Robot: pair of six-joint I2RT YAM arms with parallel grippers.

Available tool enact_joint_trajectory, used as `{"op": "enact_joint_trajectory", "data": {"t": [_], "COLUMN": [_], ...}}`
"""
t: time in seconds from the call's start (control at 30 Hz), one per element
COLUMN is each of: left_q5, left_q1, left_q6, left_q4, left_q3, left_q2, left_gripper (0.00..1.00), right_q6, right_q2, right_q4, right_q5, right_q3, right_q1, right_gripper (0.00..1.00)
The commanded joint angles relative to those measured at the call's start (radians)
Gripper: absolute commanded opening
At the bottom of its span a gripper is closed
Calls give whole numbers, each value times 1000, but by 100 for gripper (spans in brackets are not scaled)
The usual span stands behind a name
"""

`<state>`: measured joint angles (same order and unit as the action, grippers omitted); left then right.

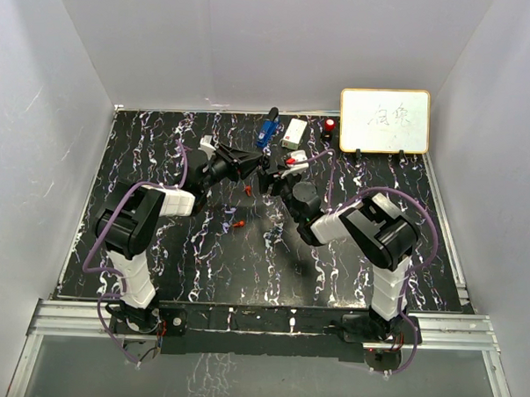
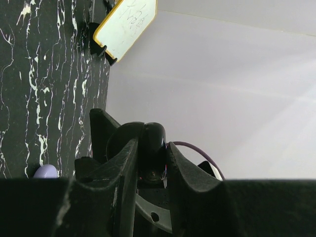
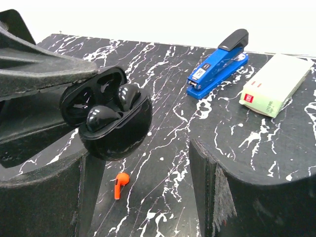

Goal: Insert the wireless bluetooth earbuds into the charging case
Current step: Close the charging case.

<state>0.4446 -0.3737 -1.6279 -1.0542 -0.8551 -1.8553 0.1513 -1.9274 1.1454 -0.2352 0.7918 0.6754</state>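
Observation:
A round black charging case (image 3: 116,126) is open, with two black earbuds (image 3: 127,95) seated inside. My left gripper (image 2: 152,146) is shut on this case (image 2: 154,138) and holds it above the table; one of its fingers (image 3: 39,69) shows in the right wrist view. My right gripper (image 3: 143,160) is open and empty, just in front of the case and above a red earbud (image 3: 119,183) lying on the table. From the top, two red earbuds (image 1: 248,190) (image 1: 238,223) lie near both grippers (image 1: 247,163) (image 1: 276,177). A pale purple object (image 2: 45,172) sits on the table.
A blue stapler (image 3: 217,64) (image 1: 267,128) and a pale green box (image 3: 276,84) (image 1: 294,132) lie at the back. A red puck (image 1: 329,125) and a whiteboard (image 1: 384,120) (image 2: 126,24) stand at the back right. White walls surround the black marbled table (image 1: 244,268).

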Motion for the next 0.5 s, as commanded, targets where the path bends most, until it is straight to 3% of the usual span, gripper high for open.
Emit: {"op": "enact_joint_trajectory", "data": {"t": [0.0, 0.33, 0.47], "left_q5": [9, 26, 36], "left_q1": [-6, -7, 13], "left_q6": [-6, -26, -24], "left_q4": [-14, -47, -53], "left_q3": [5, 51, 62], "left_q2": [57, 46, 47], "left_gripper": [0, 0, 0], "right_q6": [-50, -113, -131], "right_q2": [-3, -2, 44], "right_q4": [122, 225, 153], "right_q5": [-76, -188, -191], "right_q3": [29, -14, -40], "right_q1": [6, 4, 5], "right_gripper": [65, 69, 69]}}
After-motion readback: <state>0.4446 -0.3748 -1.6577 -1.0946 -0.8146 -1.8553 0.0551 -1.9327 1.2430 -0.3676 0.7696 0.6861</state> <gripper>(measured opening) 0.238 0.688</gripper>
